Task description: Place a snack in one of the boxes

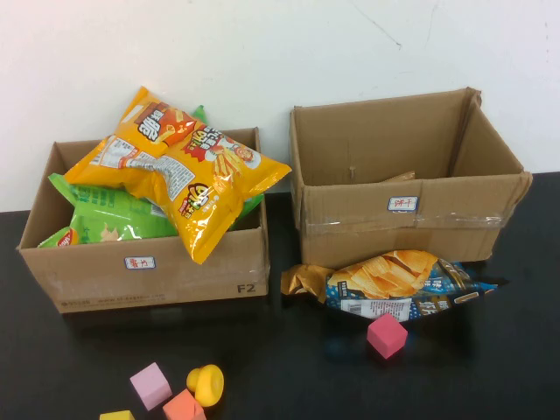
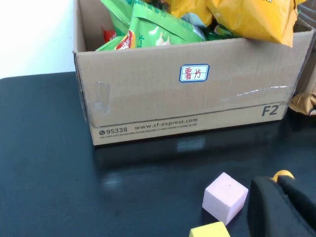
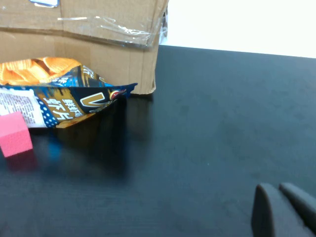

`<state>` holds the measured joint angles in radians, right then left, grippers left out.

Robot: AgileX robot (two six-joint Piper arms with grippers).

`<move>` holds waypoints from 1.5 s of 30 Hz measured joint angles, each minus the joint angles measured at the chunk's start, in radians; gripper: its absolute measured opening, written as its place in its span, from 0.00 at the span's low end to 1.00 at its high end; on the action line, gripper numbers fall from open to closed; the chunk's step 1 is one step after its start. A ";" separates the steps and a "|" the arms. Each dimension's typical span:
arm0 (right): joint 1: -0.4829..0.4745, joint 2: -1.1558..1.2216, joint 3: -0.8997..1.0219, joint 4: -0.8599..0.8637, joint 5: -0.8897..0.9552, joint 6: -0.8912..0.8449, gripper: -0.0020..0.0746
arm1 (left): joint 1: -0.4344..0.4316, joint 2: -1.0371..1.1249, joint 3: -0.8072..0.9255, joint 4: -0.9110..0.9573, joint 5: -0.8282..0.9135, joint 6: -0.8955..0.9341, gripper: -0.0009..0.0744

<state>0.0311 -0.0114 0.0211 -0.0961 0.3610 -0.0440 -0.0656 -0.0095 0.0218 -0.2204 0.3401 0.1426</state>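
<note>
Blue chip bag lengthwise along box

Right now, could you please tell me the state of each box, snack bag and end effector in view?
Left box: open, overfilled with bags.
Yellow bag: lying on top, overhanging the front edge.
Right box: open.
Blue chip bag: flat on the table, against the right box.
Left end effector: high over the table, shut.
Right end effector: high over the table, shut.
</note>
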 joint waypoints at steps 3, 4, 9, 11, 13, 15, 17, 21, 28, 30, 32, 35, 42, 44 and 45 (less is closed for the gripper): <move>0.000 0.000 0.000 0.000 0.000 0.000 0.02 | 0.000 0.000 0.000 0.000 0.000 0.000 0.01; 0.000 0.000 0.000 0.000 0.000 0.000 0.02 | 0.000 0.000 0.000 0.000 0.000 0.000 0.01; 0.000 0.000 0.000 0.000 0.000 -0.004 0.02 | 0.000 0.000 0.000 0.000 0.000 0.000 0.01; 0.000 0.000 0.000 0.000 0.000 -0.004 0.02 | 0.000 0.000 0.000 0.000 0.000 0.000 0.01; 0.000 0.000 0.000 0.000 0.000 -0.005 0.02 | 0.000 0.000 0.000 0.000 0.000 0.000 0.01; 0.000 0.000 0.000 0.000 0.000 -0.005 0.02 | 0.000 0.000 0.000 0.000 0.000 -0.002 0.01; 0.000 0.000 0.000 0.000 0.000 -0.005 0.02 | 0.000 0.000 0.000 0.000 0.000 -0.002 0.01; 0.000 0.000 0.000 0.000 0.000 -0.005 0.02 | 0.000 0.000 0.000 0.000 0.000 -0.002 0.01; 0.000 0.000 0.000 0.000 0.000 -0.006 0.02 | 0.000 0.000 0.000 0.000 0.000 -0.002 0.01; 0.000 0.000 0.000 0.000 0.000 -0.008 0.02 | 0.000 0.000 0.000 0.000 0.000 -0.002 0.01; 0.000 0.000 0.000 0.000 0.000 -0.008 0.02 | 0.000 0.000 0.000 0.000 0.000 -0.002 0.01; 0.000 0.000 0.000 0.000 0.000 -0.008 0.02 | 0.000 0.000 0.000 0.000 0.000 -0.002 0.01; 0.000 0.000 0.008 0.000 -0.075 -0.008 0.02 | 0.000 0.000 0.002 -0.018 -0.037 -0.002 0.01; 0.000 0.000 0.008 0.000 -0.171 -0.008 0.02 | 0.000 0.000 0.004 -0.054 -0.107 -0.002 0.01; 0.000 0.000 0.008 0.000 -0.238 -0.008 0.02 | 0.000 0.000 0.004 -0.072 -0.151 -0.002 0.01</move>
<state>0.0311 -0.0114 0.0294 -0.0961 0.1230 -0.0515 -0.0656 -0.0095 0.0261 -0.2920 0.1892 0.1408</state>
